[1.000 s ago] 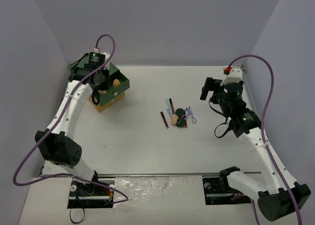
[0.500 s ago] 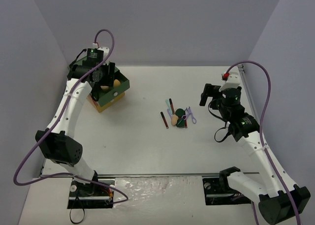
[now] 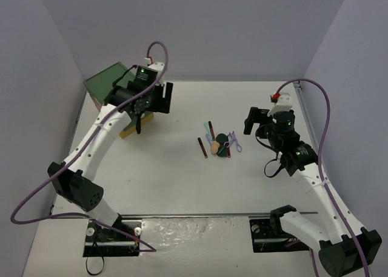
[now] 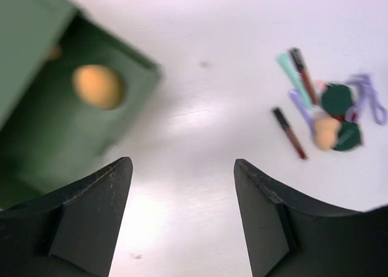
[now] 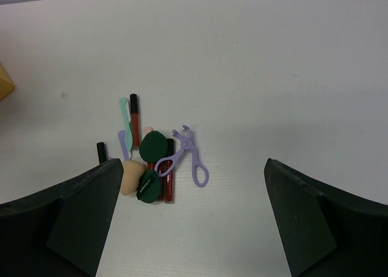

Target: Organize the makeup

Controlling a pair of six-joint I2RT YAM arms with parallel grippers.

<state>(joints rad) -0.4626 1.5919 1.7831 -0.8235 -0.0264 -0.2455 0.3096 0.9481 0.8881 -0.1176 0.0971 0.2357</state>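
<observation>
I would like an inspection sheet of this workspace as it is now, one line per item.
Surface: white table, small specks.
Job's things: makeup pile mid-table, sticks, green rounds, sponge, teal and purple pieces; two tan sponges in the open green drawer.
Clutter: nothing seen.
Tools: left tool open, empty, beside the drawer; right tool open, empty, near the pile.
Cables: a purple cable loops along each arm.
Surroundings: plain walls on three sides.

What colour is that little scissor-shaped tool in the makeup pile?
Light purple; the scissor-shaped tool shows best in the right wrist view.
</observation>
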